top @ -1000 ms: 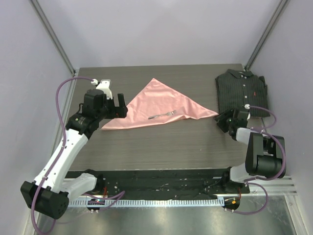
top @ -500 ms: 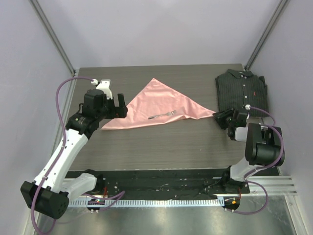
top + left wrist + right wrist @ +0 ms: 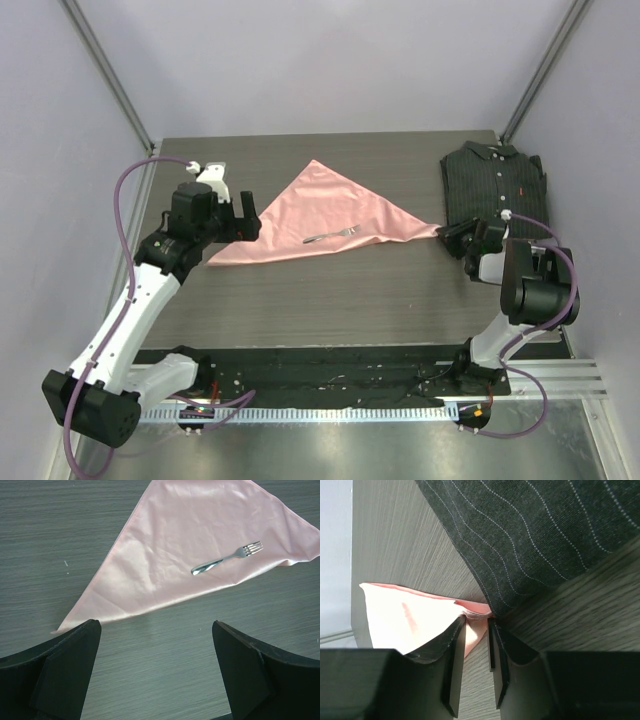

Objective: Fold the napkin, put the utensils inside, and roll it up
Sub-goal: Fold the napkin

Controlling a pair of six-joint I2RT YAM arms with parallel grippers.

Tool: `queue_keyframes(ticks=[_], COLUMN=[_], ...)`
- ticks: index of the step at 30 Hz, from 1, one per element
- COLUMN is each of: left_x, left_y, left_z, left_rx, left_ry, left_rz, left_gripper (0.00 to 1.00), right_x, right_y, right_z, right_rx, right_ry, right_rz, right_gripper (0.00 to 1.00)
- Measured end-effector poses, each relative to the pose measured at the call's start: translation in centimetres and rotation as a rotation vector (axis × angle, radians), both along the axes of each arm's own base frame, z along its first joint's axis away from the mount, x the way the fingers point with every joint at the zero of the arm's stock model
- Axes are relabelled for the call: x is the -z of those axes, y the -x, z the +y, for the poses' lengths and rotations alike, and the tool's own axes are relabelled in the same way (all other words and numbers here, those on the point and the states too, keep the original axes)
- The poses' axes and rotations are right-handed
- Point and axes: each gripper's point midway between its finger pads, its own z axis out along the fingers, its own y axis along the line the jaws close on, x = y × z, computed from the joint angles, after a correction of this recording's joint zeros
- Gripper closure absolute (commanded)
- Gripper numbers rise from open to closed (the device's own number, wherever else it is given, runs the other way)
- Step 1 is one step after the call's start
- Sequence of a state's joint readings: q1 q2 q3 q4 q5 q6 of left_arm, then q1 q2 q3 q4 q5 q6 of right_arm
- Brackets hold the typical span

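With my right gripper (image 3: pixel 476 623) set narrowly around the right corner of the napkin (image 3: pixel 330 208), not yet pinching it, and my left gripper (image 3: pixel 155 625) wide open, empty, near its left corner, I risk snagging the adjoining shirt (image 3: pixel 495 190) or sliding the fork (image 3: pixel 330 236) off the napkin's middle.

Your napkin (image 3: pixel 335 212) is a plain, shiny salmon-pink; the fork (image 3: pixel 331 236) is silver. You'll see the shirt (image 3: pixel 495 190) is dark charcoal with thin pale pinstripes. The tabletop (image 3: pixel 330 300) shows grey-brown wood grain. The left tool (image 3: pixel 155 627) and right tool (image 3: pixel 476 626) are black, the arms (image 3: pixel 130 312) white and black, the cables (image 3: pixel 124 195) purple.
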State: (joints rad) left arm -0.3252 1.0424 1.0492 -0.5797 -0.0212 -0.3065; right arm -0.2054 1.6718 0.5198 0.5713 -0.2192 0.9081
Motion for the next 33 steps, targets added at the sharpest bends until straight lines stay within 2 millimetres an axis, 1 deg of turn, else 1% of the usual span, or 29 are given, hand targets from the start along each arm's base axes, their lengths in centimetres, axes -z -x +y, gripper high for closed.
queue_keyframes(ticks=[3, 7, 10, 21, 33], left_x=[-0.01, -0.01, -0.01, -0.01, -0.03], left_y=[-0.01, -0.01, -0.01, -0.01, 0.14], left_z=[0.0, 0.0, 0.0, 0.0, -0.43], left_rx=[0.0, 0.0, 0.0, 0.0, 0.021], left_ry=[0.0, 0.0, 0.0, 0.0, 0.013], left_rz=[0.0, 0.0, 0.0, 0.0, 0.003], left_gripper=[0.0, 0.0, 0.0, 0.0, 0.0], right_x=[0.1, 0.46, 0.6, 0.48, 0.4], right_y=[0.02, 0.2, 0.26, 0.7, 0.59], right_z=[-0.03, -0.12, -0.16, -0.13, -0.73], right_rx=[0.0, 0.001, 0.0, -0.046, -0.077], right_ry=[0.002, 0.008, 0.011, 0.064, 0.129], right_rz=[0.003, 0.016, 0.02, 0.032, 0.085], right_gripper=[0.78, 0.93, 0.99, 0.99, 0.99])
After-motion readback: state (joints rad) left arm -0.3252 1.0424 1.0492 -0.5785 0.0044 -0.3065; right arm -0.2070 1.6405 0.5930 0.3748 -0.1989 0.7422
